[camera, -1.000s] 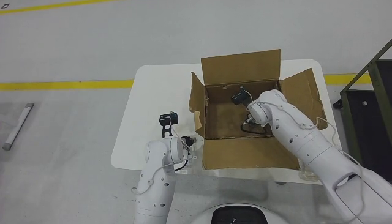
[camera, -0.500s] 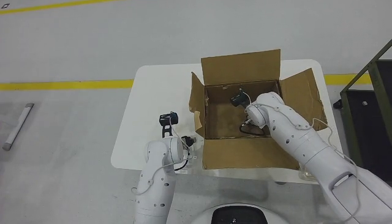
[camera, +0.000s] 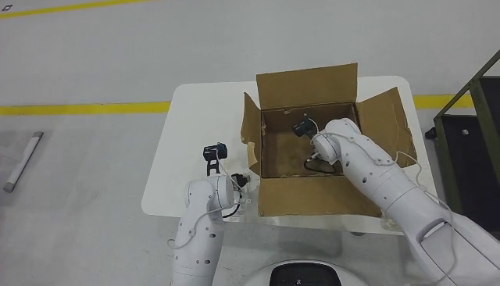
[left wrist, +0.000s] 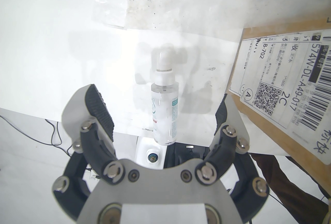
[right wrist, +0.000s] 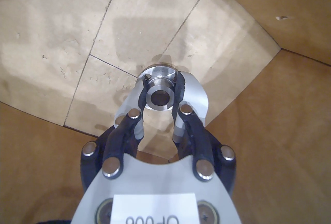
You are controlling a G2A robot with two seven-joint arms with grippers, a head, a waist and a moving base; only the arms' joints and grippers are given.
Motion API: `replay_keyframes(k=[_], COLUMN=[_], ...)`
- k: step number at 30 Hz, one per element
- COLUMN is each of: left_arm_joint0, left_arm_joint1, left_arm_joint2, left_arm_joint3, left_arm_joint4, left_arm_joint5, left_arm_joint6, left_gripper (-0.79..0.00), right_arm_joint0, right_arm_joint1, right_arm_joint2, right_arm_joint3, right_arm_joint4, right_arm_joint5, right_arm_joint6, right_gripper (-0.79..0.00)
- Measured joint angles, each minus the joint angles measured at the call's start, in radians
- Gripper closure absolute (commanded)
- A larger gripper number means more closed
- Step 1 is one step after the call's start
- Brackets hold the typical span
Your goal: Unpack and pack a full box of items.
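The right gripper is clenched on a metal hub inside the box, over the floor near a corner. Contact with the floor cannot be determined. Walls stand close on two sides, and open floor lies toward the middle. The left gripper is released, jaws wide. A bottle lies on its side beyond them at the table edge, beside the box. The top view shows the flaps folded outward, and the right wrist view shows the grip.
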Motion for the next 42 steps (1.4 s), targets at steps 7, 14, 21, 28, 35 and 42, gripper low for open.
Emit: replay_keyframes(k=[7,14,21,28,35,42], left_arm_joint0=[0.0,0.0,0.0,0.0,0.0,0.0], left_arm_joint1=[0.0,0.0,0.0,0.0,0.0,0.0], left_arm_joint2=[0.0,0.0,0.0,0.0,0.0,0.0], left_arm_joint3=[0.0,0.0,0.0,0.0,0.0,0.0], left_arm_joint4=[0.0,0.0,0.0,0.0,0.0,0.0], left_arm_joint5=[0.0,0.0,0.0,0.0,0.0,0.0], left_arm_joint6=[0.0,0.0,0.0,0.0,0.0,0.0], left_gripper=[-0.785,-0.785,-0.785,-0.785,-0.785,-0.785], right_arm_joint0=[-0.007,-0.096,-0.34,-0.495,-0.635,-0.802], right_arm_joint1=[0.006,0.052,0.12,0.152,0.168,0.172], right_arm_joint2=[0.035,0.195,0.443,0.658,0.854,1.03], right_arm_joint3=[-0.063,-0.389,-0.912,-1.208,-1.319,-1.348], right_arm_joint4=[0.012,0.053,-0.072,-0.154,-0.199,-0.156], right_arm_joint5=[0.004,0.017,0.007,0.02,0.054,0.12], right_arm_joint6=[-0.01,-0.028,-0.005,0.074,0.127,0.155], right_gripper=[0.0,0.0,0.0,0.0,0.0,0.0])
